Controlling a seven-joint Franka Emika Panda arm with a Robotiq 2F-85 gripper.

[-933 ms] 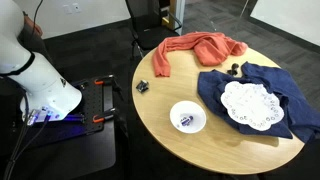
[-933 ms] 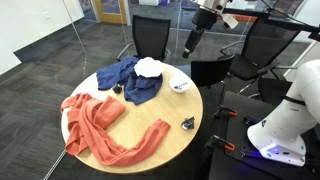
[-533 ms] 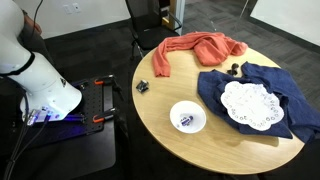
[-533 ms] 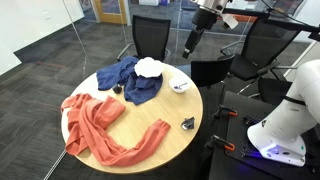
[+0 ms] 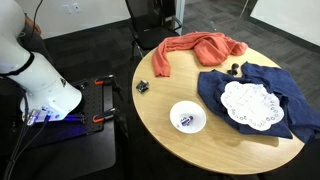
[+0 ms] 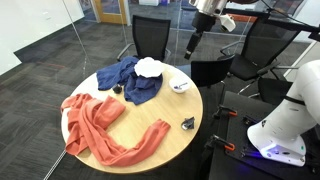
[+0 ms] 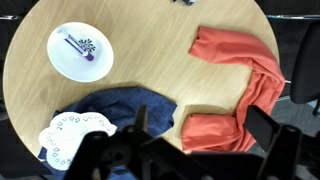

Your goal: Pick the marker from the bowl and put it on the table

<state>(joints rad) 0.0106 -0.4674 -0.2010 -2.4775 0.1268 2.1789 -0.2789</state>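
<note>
gripper (image 7: 197, 135) spread wide and empty, hanging high over table (image 7: 150, 70), well apart from bowl (image 7: 80, 52). marker (image 7: 84, 47) lying inside bowl, small and dark. probably light, stiff and smooth, apt to roll or skid along the curved wall. best pinched across the barrel near mid-length, jaws square to its axis. lies diagonally, upper left to lower right in wrist view.

Marker (image 7: 75, 44) inside white bowl (image 7: 63, 66) on tan table (image 7: 150, 55)

Bright, even indoor light, soft shadows; all views small and slightly blurry.
</note>
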